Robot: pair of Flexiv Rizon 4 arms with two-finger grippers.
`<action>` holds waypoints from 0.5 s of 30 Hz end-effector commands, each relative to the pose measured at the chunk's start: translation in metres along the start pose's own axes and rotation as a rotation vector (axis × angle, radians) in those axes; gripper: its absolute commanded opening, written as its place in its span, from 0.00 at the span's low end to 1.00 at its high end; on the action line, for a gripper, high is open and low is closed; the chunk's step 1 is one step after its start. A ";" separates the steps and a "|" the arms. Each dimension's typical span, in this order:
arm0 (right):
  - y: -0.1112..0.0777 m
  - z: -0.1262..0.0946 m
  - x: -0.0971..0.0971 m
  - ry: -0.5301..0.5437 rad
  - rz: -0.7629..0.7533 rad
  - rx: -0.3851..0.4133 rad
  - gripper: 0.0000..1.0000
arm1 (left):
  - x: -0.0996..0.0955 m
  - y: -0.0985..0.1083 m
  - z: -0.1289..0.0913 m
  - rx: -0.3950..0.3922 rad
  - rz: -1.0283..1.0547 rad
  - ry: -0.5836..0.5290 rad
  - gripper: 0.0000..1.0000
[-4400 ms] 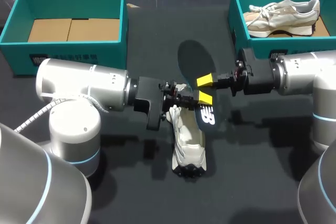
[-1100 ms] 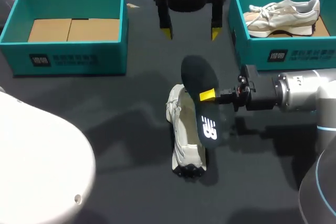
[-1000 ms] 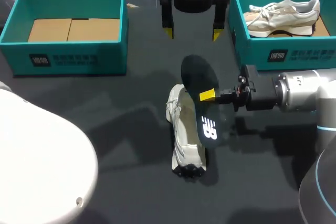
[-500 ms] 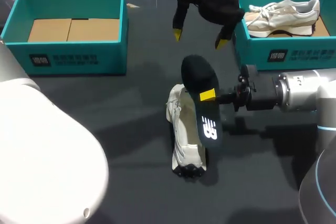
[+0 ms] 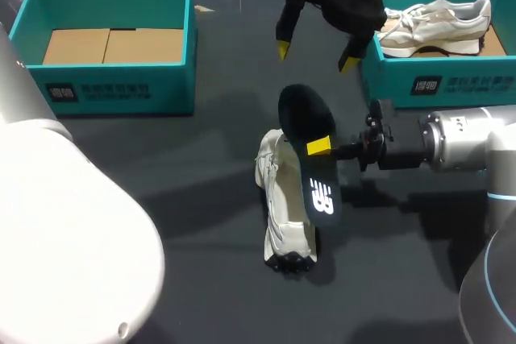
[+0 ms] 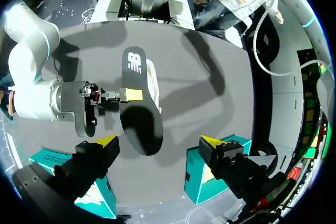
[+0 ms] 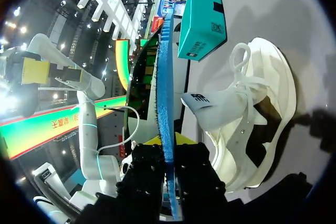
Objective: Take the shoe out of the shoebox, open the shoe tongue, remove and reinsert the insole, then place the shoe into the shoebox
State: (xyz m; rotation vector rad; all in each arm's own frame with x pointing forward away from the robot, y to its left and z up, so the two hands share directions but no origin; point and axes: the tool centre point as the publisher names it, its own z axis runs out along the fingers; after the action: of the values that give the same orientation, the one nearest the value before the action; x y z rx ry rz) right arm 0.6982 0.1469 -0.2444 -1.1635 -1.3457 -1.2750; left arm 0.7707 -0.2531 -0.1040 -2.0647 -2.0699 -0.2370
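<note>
Overhead, the right gripper reaches in from the side and is clamped on the edge of the black insole. One yellow tip sits on top; the other is hidden underneath. The insole hangs over the white shoe, which lies on the dark table between the two boxes.

The right wrist view adds what the head view can't. There the insole is edge-on, a thin blue-rimmed blade pinched from both sides by the fingers. Just beside it the shoe's tongue is pulled up out of the opening, with the laces loose.

The left gripper hangs high over the far side of the table, near the right shoebox. Its fingers are spread wide apart in open air. Its own wrist view looks straight down past those yellow tips onto the insole, the shoe and the right arm well below.

The left shoebox holds flat brown cardboard on its floor. The right shoebox holds a second shoe, beige and pale, lying lengthwise.

In the head view the insole covers much of the white shoe's opening. The left arm's white bulk blocks the near-left corner of the table. The left gripper's body overlaps the right shoebox's corner, and that box is cut off at the view's edge.
</note>
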 end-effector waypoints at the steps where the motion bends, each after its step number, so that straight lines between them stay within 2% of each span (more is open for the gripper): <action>1: -0.001 0.000 0.000 -0.002 0.000 -0.002 0.00 | 0.027 -0.005 0.006 0.012 -0.002 -0.161 1.00; 10: -0.001 0.000 0.000 -0.002 0.000 -0.002 0.00 | 0.061 -0.008 0.004 0.009 -0.048 -0.424 1.00; 15: -0.001 0.000 0.000 -0.002 0.000 -0.002 0.00 | 0.072 -0.008 0.009 0.013 -0.074 -0.551 1.00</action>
State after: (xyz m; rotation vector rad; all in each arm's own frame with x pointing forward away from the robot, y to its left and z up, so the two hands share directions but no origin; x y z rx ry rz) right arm 0.6982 0.1470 -0.2445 -1.1634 -1.3454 -1.2754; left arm 0.7657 -0.2077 -0.0902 -2.0804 -2.2418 -0.0164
